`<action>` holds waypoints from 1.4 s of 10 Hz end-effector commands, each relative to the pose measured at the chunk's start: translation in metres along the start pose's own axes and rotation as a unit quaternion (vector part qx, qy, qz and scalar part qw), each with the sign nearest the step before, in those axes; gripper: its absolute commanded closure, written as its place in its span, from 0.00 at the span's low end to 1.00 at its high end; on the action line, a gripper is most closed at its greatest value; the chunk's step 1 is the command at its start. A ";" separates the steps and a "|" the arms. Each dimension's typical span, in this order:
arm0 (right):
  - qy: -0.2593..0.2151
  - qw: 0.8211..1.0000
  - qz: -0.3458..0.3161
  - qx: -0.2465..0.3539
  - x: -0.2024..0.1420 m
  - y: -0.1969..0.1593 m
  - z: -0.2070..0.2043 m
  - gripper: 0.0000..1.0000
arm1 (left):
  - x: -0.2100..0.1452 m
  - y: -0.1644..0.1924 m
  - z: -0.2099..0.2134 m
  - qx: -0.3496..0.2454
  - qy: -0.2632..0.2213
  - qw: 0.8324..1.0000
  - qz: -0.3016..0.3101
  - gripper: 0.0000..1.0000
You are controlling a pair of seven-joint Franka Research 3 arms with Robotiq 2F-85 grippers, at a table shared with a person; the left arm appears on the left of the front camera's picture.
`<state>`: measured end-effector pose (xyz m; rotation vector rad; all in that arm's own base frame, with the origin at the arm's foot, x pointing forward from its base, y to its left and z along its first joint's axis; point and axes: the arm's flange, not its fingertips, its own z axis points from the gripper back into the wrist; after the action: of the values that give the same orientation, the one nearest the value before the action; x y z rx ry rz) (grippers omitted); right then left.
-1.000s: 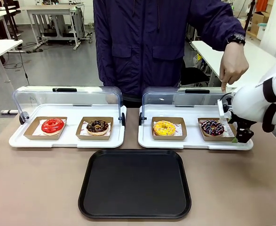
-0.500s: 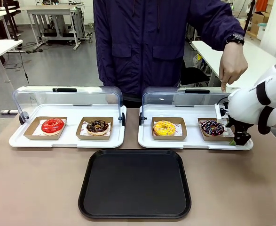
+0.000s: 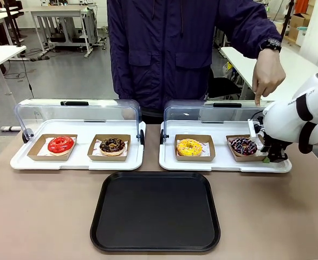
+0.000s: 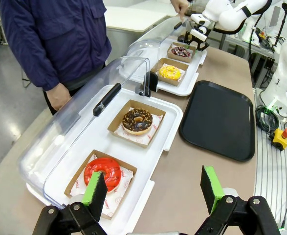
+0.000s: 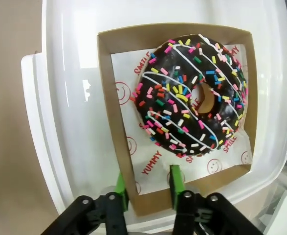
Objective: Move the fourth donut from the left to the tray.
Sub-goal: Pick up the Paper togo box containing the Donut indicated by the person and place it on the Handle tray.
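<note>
Right pincer (image 5: 148,181) straddles a corner of the brown cardboard holder (image 5: 113,122) under the chocolate sprinkled ring donut (image 5: 194,93). Clamped or not, cannot tell. Left pincer (image 4: 153,183) gapes.

Brown tabletop (image 3: 39,216). Far left: white tray (image 3: 18,162), clear domed lid (image 3: 77,111) swung back. It holds a red-glazed donut (image 3: 60,144) on the left and a crumb-topped chocolate donut (image 3: 112,145) on the right, each in a cardboard holder (image 3: 35,153). Far right: second white tray (image 3: 169,162), second lid (image 3: 191,111) also back, with a yellow donut (image 3: 189,147) in its left half. A person in a dark blue jacket (image 3: 169,49) stands at the far side.
</note>
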<state>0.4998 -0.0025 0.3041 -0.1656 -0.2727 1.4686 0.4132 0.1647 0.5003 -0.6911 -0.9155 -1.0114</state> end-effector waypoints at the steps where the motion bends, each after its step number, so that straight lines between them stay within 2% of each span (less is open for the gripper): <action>1: 0.009 1.000 0.005 0.014 0.000 -0.005 0.001 1.00 | 0.002 -0.001 0.001 -0.003 -0.007 1.000 -0.006 0.00; 6: 0.012 0.999 0.019 0.030 0.001 -0.001 0.004 1.00 | 0.002 -0.001 0.001 -0.003 -0.007 1.000 -0.006 0.00; 7: -0.006 0.999 0.020 0.041 0.002 -0.007 0.005 1.00 | 0.002 -0.001 0.001 -0.003 -0.007 1.000 -0.006 0.00; 8: 0.002 1.000 0.009 0.022 0.001 0.001 -0.001 1.00 | 0.002 -0.001 0.001 -0.003 -0.007 1.000 -0.006 0.00; 11: 0.001 1.000 0.010 0.027 0.003 0.000 0.000 0.98 | 0.002 -0.001 0.001 -0.003 -0.007 1.000 -0.006 0.00; 14: -0.004 1.000 -0.009 -0.020 0.003 0.031 0.061 0.98 | 0.002 -0.001 0.001 -0.003 -0.007 1.000 -0.006 0.00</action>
<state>0.4785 -0.0009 0.3364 -0.1661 -0.2814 1.4752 0.4132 0.1648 0.5004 -0.6909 -0.9156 -1.0115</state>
